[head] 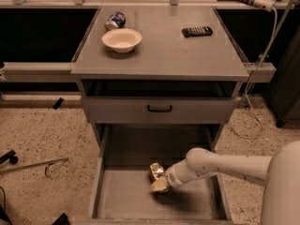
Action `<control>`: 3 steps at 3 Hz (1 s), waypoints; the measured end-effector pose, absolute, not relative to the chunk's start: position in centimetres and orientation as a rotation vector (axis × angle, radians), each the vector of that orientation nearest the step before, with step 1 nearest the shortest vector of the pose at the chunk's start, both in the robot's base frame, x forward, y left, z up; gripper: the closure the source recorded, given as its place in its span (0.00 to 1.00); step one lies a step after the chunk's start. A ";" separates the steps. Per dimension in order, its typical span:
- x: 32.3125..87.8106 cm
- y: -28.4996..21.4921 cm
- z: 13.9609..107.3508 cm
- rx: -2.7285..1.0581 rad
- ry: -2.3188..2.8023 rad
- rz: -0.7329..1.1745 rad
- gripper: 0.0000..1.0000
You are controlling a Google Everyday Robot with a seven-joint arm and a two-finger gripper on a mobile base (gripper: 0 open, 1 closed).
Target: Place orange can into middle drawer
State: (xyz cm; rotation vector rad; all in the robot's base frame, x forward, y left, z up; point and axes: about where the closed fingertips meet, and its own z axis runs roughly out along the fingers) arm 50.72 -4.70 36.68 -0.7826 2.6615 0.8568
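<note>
Basically almost done: the white arm's two-finger gripper (162,182) is down inside the wide grey pulled-out middle drawer (122,197), opening around the small orange-gold can with a shiny silver end (157,171). The can's right at its tip, low over the floor below. I reckon only finishing the release and retreat are left.

In the middle drawer (123,193), end effector (160,181) partly hides orange can (156,170).

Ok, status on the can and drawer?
Gripper low inside wide grey middle drawer, at small orange-gold can. Can above drawer floor, tilted. No obstruction visible.
</note>
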 end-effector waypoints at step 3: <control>50.7 -4.7 36.7 -0.783 2.662 0.857 0.00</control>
